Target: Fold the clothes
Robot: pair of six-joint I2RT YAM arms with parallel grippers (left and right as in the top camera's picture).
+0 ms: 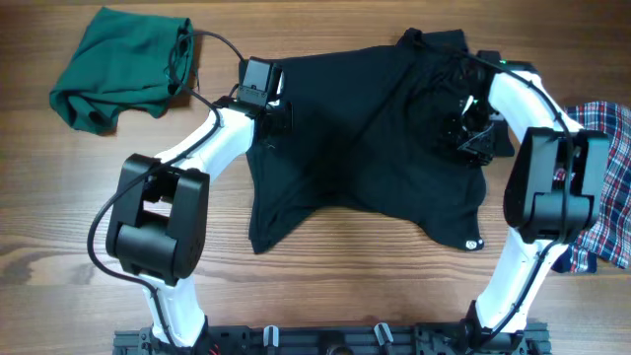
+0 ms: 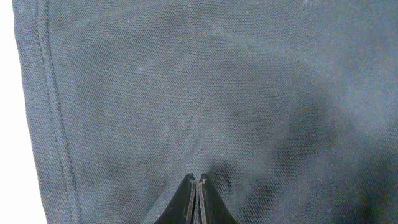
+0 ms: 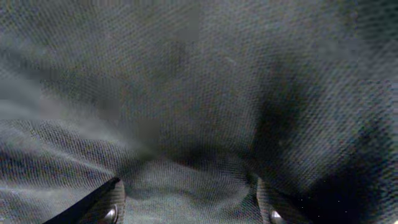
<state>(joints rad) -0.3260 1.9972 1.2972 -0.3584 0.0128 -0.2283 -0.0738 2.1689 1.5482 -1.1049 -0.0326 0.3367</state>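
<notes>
Overhead: the black top lies spread on the tabletop, between the two arms. Its long axis runs roughly left to right, and two corners trail toward the robot. The left end effector sits on the top's left edge. The right end effector is over the rumpled right part, close to the top's right edge. A green garment lies bunched at the far left and a plaid one at the right edge, both apart from the work. The near-right corner, with its white mark, lies toward the robot from the right end effector, so that arm looks better placed to take it. The near-left corner falls to the left arm.

Left wrist: the jaws are closed tip to tip against the cloth. Whether any fabric is pinched between them cannot be told. A stitched seam runs away from the camera, left of the tips.

Right wrist: the fingers stand wide apart, open. A soft hump of black cloth lies between them and does not look squeezed. Cloth fills the view, with no edge showing.
</notes>
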